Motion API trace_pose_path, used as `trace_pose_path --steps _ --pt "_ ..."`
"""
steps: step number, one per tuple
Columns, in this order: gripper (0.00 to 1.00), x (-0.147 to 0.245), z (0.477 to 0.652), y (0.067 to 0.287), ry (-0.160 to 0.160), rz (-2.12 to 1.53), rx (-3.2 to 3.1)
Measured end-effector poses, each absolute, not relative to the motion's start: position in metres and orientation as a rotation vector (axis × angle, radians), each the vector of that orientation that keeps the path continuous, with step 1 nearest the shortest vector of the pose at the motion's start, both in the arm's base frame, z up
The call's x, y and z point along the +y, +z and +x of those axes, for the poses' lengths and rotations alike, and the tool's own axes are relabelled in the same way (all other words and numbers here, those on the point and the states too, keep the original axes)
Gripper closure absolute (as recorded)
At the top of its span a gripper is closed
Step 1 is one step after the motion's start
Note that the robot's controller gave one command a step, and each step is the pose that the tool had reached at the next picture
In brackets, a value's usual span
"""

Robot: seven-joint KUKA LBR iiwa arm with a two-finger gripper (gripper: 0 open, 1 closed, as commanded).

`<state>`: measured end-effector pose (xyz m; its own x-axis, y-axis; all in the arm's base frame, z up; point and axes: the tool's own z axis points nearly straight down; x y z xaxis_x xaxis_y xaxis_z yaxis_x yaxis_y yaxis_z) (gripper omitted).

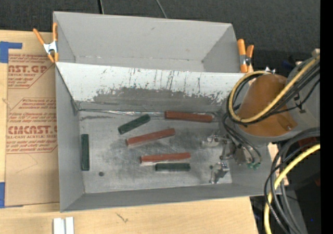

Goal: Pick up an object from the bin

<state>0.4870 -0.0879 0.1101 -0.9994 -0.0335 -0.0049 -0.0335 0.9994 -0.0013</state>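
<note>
Sticks of red-brown and dark green lay flat and mostly apart on the floor of the bin (156, 189), which left room for a grasp beside any one of them. Taking the short dark green stick (173, 166) as the mark, a red-brown stick (165, 158) lay just above it, nearly touching. The gripper (214, 157) hung just to its right, jaws spread over bare floor with nothing between them. It probably sat low there to approach that pair. The other sticks lay farther up and left of the mark.
</note>
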Motion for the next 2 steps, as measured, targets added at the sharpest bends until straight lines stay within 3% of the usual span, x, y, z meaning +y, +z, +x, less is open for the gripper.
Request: trace_pose_path --steps 1,2 --pt "0.00 -0.065 0.491 0.123 0.001 -0.174 3.140" --pt "0.00 -0.002 0.488 0.106 0.001 -0.024 3.141"
